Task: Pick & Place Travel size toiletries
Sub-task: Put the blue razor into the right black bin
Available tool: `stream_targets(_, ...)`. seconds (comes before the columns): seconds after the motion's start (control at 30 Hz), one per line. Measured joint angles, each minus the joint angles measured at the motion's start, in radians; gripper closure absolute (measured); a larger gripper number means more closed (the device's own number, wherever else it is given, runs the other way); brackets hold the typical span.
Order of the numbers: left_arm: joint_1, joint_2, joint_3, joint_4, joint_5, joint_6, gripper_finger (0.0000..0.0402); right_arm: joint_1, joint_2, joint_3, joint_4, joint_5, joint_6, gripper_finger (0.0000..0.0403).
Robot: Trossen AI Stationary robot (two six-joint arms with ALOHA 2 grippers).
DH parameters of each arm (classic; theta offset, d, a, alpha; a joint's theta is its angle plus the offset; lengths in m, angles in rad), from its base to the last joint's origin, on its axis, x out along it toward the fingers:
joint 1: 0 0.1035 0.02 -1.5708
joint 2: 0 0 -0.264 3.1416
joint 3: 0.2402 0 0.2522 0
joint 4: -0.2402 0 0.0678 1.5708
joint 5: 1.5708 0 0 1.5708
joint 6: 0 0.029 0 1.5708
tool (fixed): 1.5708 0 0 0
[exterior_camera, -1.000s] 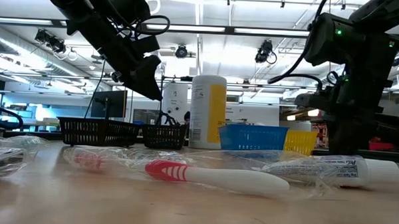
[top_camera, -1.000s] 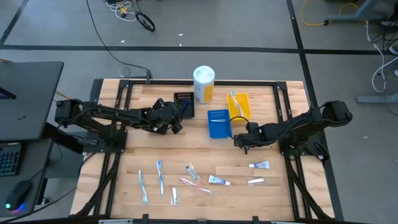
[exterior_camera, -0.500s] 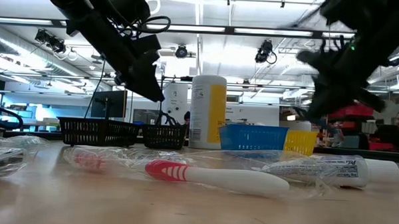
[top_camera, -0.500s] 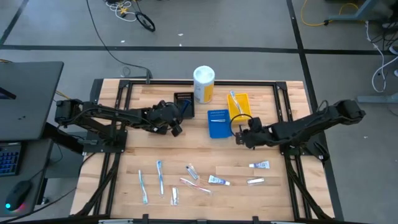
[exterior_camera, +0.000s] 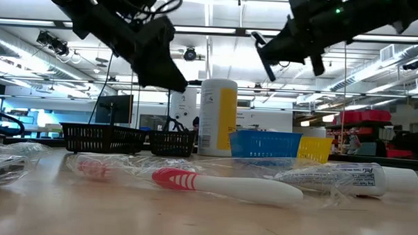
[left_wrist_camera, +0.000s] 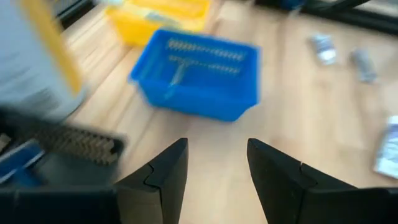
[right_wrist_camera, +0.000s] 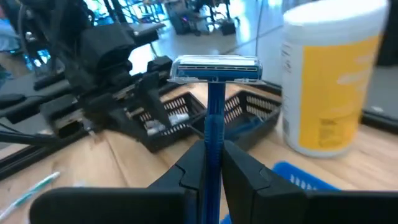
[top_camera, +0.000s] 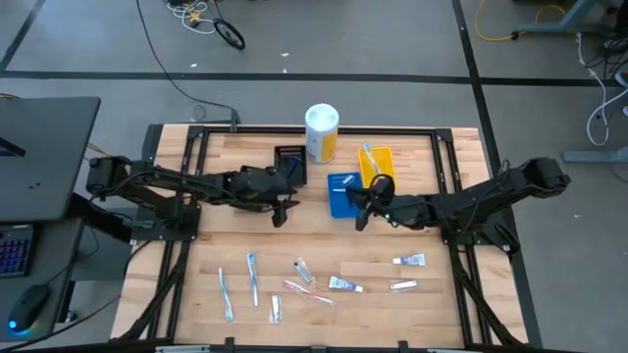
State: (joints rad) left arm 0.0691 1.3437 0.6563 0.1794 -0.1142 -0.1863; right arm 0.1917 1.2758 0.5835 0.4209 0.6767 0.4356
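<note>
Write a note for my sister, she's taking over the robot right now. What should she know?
Right gripper: shut on a blue razor, in the air by the blue tray.
Left gripper: open, empty, near the black tray.
Done: one toothbrush lies in the yellow tray, something blue in the black tray.
Left: toothbrushes and small tubes lie at the table's front. The razor needs a tray first.

Blue razor, head uppermost, clamped between the right gripper's fingers; toothbrushes and small tubes (clear-wrapped) lie scattered along the table's near edge.
</note>
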Motion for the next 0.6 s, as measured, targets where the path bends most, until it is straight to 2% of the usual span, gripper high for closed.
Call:
stream_targets(0.13,-0.047,0.000,0.000,0.094,0.007,0.020,0.0228,-0.045,0.069,0.000,0.123,-0.075,-0.052,0.0357)
stream_targets(0.27,-0.082,0.000,0.000,0.158,0.002,0.021,0.0228,-0.098,0.145,0.000,0.293,-0.227,-0.106,0.0357)
stream_targets(0.37,-0.098,0.000,0.000,0.183,0.000,0.022,0.0228,-0.129,0.210,0.000,0.435,-0.343,-0.148,0.0357)
stream_targets(0.6,-0.105,0.000,0.000,0.181,-0.006,0.022,0.0228,-0.163,0.354,0.010,0.699,-0.515,-0.242,0.0357)
